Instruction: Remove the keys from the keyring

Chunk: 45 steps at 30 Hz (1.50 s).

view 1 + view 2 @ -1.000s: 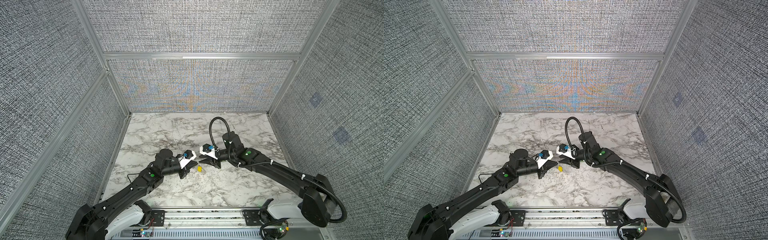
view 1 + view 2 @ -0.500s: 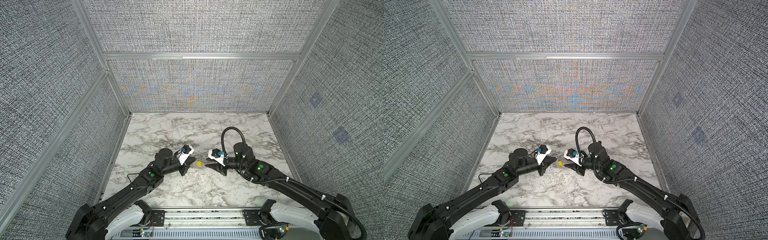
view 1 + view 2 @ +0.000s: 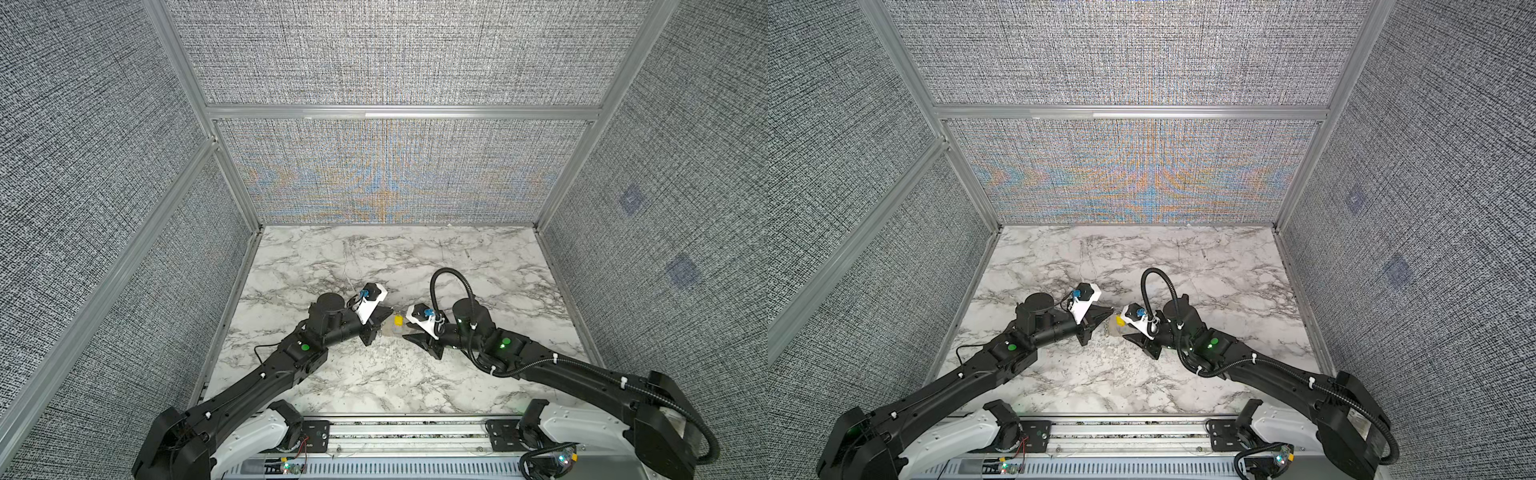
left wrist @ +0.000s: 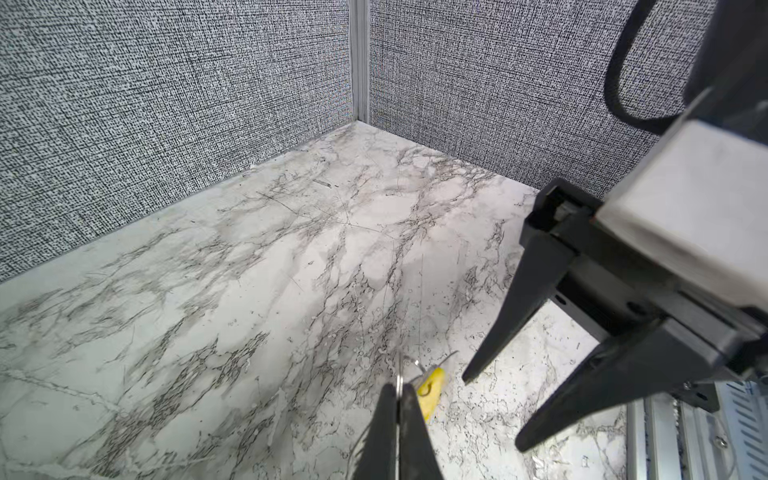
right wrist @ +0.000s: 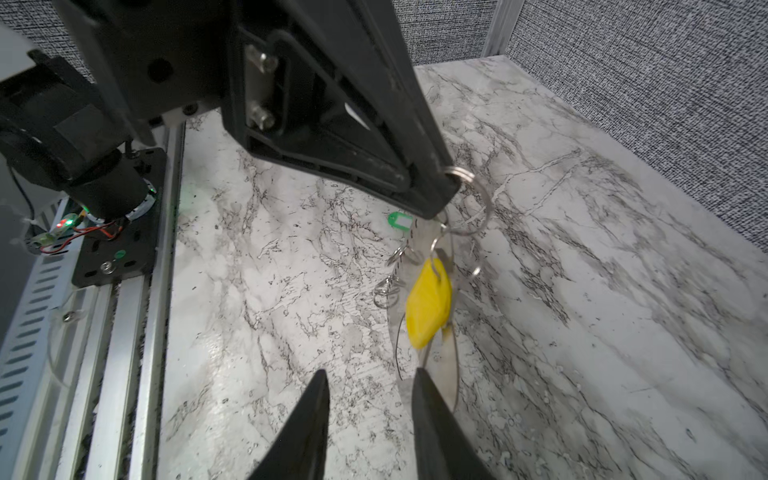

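The left claw was clenched on the keyring, holding it clear of the table so the yellow-tagged key dangled free. The right claw stood released and empty just beside that key, likely poised to pinch it; the green-tagged key lay on the table.

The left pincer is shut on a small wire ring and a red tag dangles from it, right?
The tag is yellow, not red; the right wrist view shows it. Otherwise yes: the left pincer is shut on a small wire ring.
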{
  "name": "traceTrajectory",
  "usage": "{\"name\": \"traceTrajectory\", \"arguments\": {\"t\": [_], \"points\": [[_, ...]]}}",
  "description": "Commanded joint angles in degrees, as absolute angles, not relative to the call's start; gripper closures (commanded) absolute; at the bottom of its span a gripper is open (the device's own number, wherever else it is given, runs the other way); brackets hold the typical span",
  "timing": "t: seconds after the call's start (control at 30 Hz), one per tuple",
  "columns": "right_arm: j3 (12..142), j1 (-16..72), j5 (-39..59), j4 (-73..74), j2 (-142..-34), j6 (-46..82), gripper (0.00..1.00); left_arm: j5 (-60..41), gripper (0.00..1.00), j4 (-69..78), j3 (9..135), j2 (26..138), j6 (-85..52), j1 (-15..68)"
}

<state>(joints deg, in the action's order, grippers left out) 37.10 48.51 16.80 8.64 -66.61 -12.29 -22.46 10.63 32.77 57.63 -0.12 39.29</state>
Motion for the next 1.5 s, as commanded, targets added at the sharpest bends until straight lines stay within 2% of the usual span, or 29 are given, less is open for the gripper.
{"name": "traceTrajectory", "arguments": {"t": [0.0,0.37,0.83,1.13,1.47], "points": [[37.37,48.97,11.50,12.56,-66.89,-11.43,0.64,-22.67,1.00,13.61,33.28,57.39,-0.96,39.29],[39.28,51.14,3.75,13.55,-70.42,-13.17,0.60,-24.03,1.00,15.16,33.91,58.40,-1.32,39.29],[39.90,51.99,3.34,18.44,-73.03,-11.66,0.63,-23.99,1.00,15.53,34.04,58.68,-1.36,39.29],[39.42,52.21,3.96,19.63,-73.18,-10.38,0.74,-23.39,1.00,15.75,34.01,58.73,-1.41,39.29],[40.25,52.32,7.56,16.90,-71.76,-9.09,0.94,-21.37,1.00,13.98,34.35,58.84,0.59,39.29]]}}
